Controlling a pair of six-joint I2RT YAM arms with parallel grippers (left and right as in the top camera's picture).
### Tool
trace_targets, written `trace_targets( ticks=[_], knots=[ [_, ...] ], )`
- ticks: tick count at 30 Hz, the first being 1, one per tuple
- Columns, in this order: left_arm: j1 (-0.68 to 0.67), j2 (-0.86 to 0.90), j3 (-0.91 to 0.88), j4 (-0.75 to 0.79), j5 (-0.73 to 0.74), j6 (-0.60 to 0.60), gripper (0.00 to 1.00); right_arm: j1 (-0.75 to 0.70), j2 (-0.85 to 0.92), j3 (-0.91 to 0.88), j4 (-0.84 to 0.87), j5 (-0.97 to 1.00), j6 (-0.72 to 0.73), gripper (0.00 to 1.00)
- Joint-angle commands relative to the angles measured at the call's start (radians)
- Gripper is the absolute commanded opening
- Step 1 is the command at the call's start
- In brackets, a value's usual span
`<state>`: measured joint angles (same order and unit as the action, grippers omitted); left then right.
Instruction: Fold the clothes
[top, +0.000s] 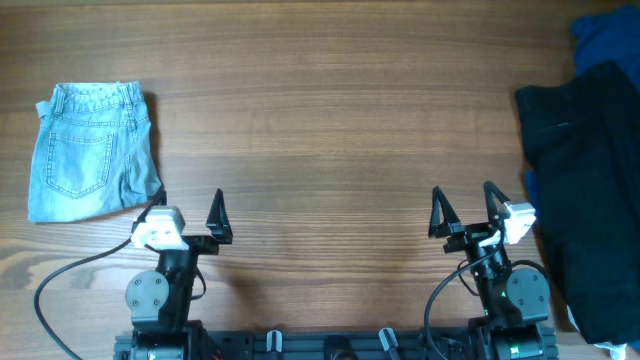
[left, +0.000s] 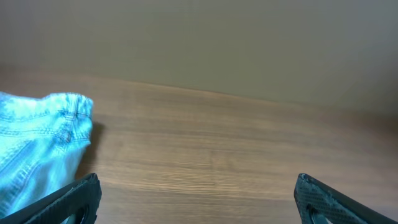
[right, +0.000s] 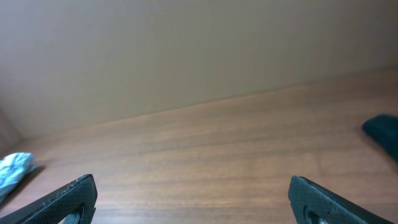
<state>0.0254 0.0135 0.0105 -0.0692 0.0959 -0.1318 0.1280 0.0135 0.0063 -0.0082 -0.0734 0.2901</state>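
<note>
The black garment (top: 590, 190) lies in a heap at the right edge of the table in the overhead view, running from upper right down to the front edge. A dark corner of it (right: 382, 132) shows at the right of the right wrist view. My right gripper (top: 466, 212) is open and empty just left of the black garment, near the front edge; its fingers frame bare wood (right: 193, 199). My left gripper (top: 188, 213) is open and empty at the front left, over bare wood (left: 198, 199).
Folded light-blue denim shorts (top: 90, 150) lie at the far left, just beyond my left gripper; they also show in the left wrist view (left: 37, 149). Bright blue fabric (top: 603, 40) sits at the top right corner behind the black garment. A black cable (top: 70, 275) trails front left.
</note>
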Motion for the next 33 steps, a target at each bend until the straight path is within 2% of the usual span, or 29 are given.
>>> trace_targets(
  ticks=[1, 5, 11, 20, 24, 29, 33],
  knots=[
    [-0.005, -0.005, 0.045, -0.080, 0.036, -0.181, 1.00, -0.005, -0.005, 0.041, -0.044, -0.039, 0.048, 1.00],
    [-0.005, 0.032, 0.144, -0.192, 0.119, -0.198, 1.00, -0.005, 0.024, 0.127, -0.108, -0.038, -0.005, 1.00],
    [-0.005, 0.164, 0.354, -0.306, 0.125, -0.192, 1.00, -0.005, 0.162, 0.329, -0.235, 0.006, -0.007, 1.00],
    [-0.005, 0.539, 0.692, -0.562, 0.124, -0.186, 1.00, -0.005, 0.635, 0.733, -0.520, 0.014, -0.209, 1.00],
    [-0.005, 0.698, 0.830, -0.698, 0.124, -0.187, 1.00, -0.005, 0.852, 0.894, -0.631, -0.013, -0.238, 1.00],
    [-0.005, 0.786, 0.880, -0.748, 0.124, -0.187, 1.00, -0.005, 1.008, 0.970, -0.601, 0.002, -0.256, 1.00],
    [-0.005, 0.804, 0.880, -0.747, 0.122, -0.187, 1.00, -0.014, 1.111, 0.970, -0.464, 0.230, -0.214, 1.00]
  ],
)
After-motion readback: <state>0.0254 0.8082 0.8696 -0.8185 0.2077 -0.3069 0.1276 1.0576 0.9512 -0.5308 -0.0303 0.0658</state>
